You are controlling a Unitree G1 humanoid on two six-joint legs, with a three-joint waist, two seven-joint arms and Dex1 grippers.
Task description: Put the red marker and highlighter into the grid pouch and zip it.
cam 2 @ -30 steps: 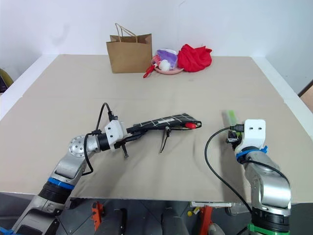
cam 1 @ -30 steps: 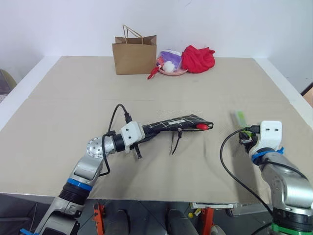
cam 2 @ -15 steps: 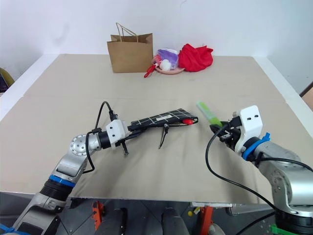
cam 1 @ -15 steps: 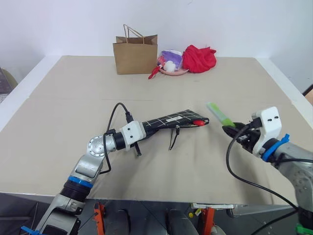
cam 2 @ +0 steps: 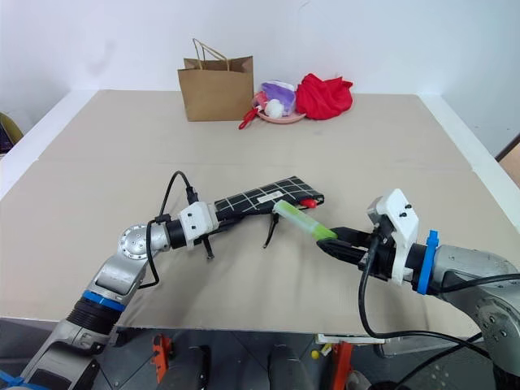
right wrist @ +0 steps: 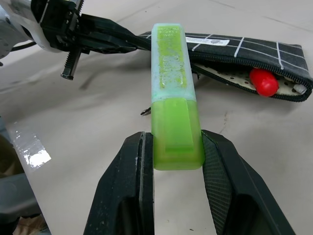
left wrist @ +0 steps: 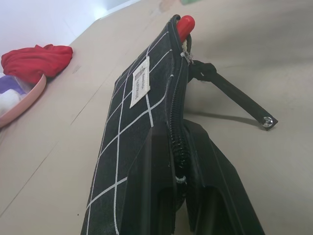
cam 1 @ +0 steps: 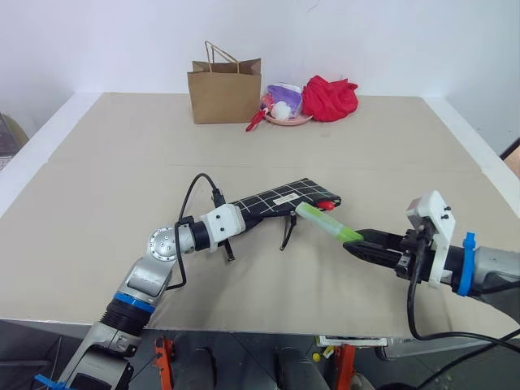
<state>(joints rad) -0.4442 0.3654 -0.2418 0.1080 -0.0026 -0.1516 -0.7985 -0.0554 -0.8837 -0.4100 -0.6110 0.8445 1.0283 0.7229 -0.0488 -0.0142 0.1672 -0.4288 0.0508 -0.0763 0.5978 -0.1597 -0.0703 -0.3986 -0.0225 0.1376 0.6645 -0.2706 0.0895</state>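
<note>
1. Furthest left, the left gripper [cam 1: 241, 220] has its two black fingers pressed together on the near end of the flat black fabric grid pouch with white lines [cam 1: 284, 197], holding it off the tan table [cam 1: 122, 154].
2. Beyond those fingertips, the pouch stretches away to the right with its white label up and its zipper edge gaping at the far end, where the bright red cap of the red marker [left wrist: 185, 24] pokes out of the opening.
3. Below that open end, the black zipper pull cord [left wrist: 234, 95] hangs down toward the table.
4. Further right, the right gripper [right wrist: 177, 152] is clamped on the darker green end of the chunky lime-green highlighter [cam 1: 327, 223].
5. From these fingers, the highlighter's paler body end points left, just beside the pouch's open mouth and the marker's cap.
</note>
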